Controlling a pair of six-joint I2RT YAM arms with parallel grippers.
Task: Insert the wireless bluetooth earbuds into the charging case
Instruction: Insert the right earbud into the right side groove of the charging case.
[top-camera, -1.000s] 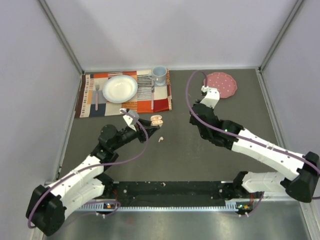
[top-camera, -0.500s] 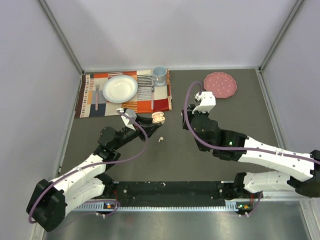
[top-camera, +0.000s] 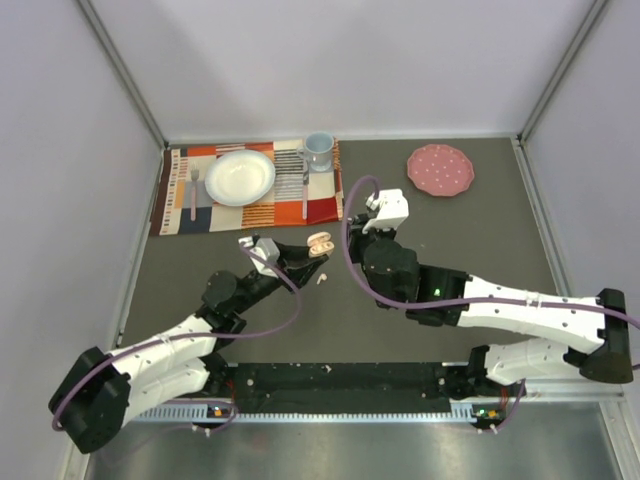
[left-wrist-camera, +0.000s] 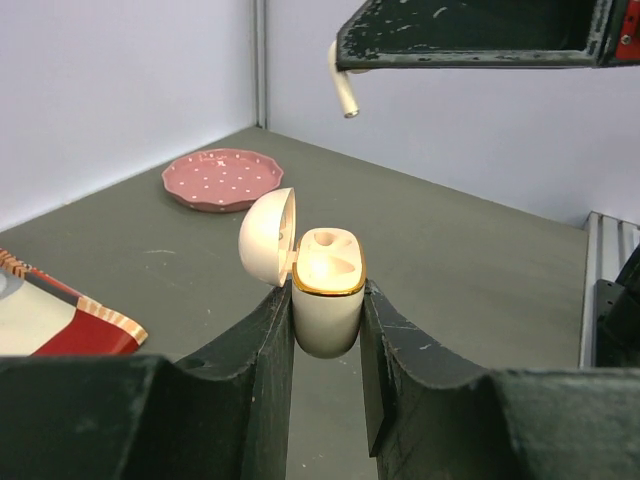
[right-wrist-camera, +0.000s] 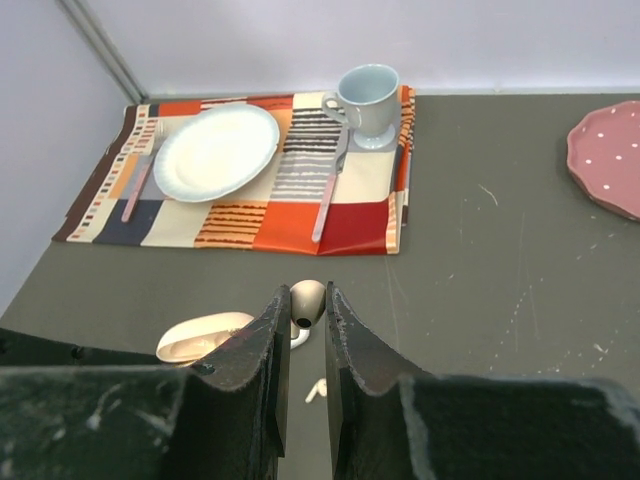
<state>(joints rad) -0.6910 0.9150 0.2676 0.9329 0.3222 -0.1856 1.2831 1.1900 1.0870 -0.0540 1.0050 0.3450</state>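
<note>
No earbud is seated yet: both sockets of the charging case (left-wrist-camera: 330, 255) look empty. The left gripper (left-wrist-camera: 327, 300) clamps the open case, lid tipped back. The right gripper (right-wrist-camera: 304, 305) pinches one earbud (left-wrist-camera: 343, 92) raised near the case. A second earbud (top-camera: 321, 277) lies on the table just beside the case.

The top external camera looks down from behind the arm bases over the dark grey table (top-camera: 480, 235). The left wrist camera, low and close behind the left gripper (left-wrist-camera: 325, 295), faces the far right corner; the right wrist camera tilts past the right gripper (right-wrist-camera: 305, 295) towards the far left. All share the open cream plastic charging case (left-wrist-camera: 328, 265); both wrist views, the small white earbud (left-wrist-camera: 343, 92).
</note>
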